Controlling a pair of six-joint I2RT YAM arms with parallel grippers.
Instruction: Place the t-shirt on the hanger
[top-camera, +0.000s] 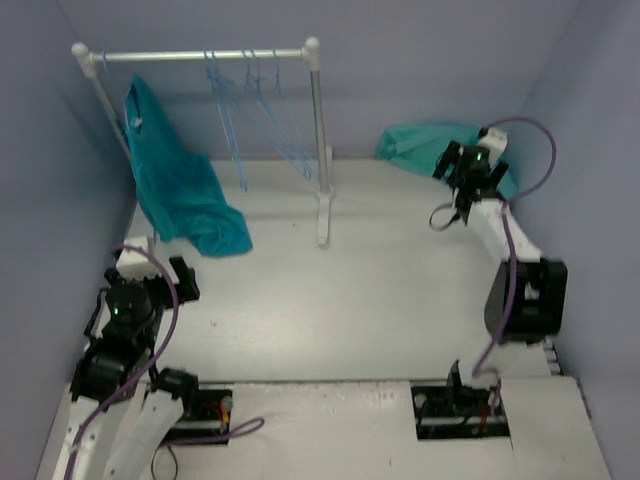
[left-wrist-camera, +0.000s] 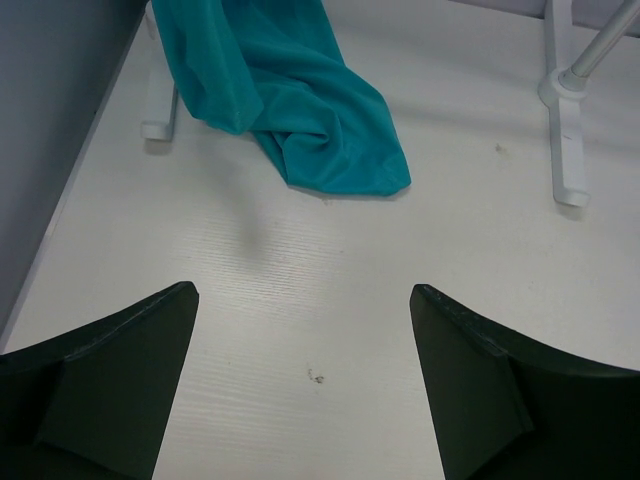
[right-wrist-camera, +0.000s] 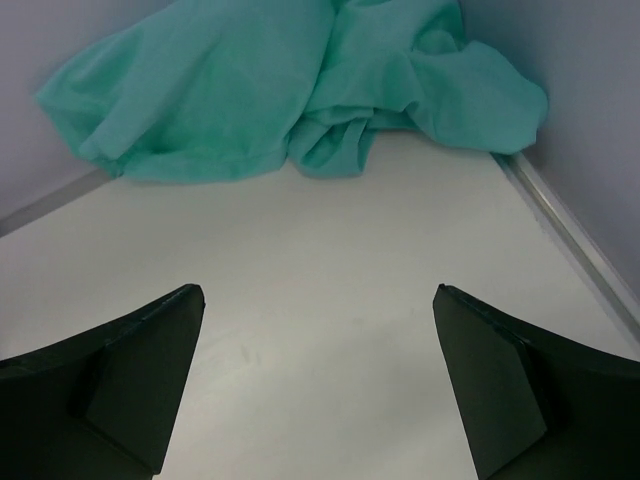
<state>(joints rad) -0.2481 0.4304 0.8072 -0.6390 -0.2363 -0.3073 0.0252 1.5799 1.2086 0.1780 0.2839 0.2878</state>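
Observation:
The mint-teal t-shirt (top-camera: 418, 145) lies crumpled in the table's far right corner; in the right wrist view it (right-wrist-camera: 270, 90) fills the top, ahead of the fingers. My right gripper (top-camera: 462, 172) is open and empty, just short of it over bare table (right-wrist-camera: 315, 290). Several pale-blue hangers (top-camera: 255, 110) hang on the white rail. My left gripper (top-camera: 160, 262) is open and empty at the near left, over bare table (left-wrist-camera: 305, 290).
A darker turquoise garment (top-camera: 175, 185) hangs from the rail's left end (top-camera: 90, 55) and pools on the table (left-wrist-camera: 320, 130). The rail's right post and foot (top-camera: 322, 215) stand mid-table, also in the left wrist view (left-wrist-camera: 568, 150). Walls close in left, right and back.

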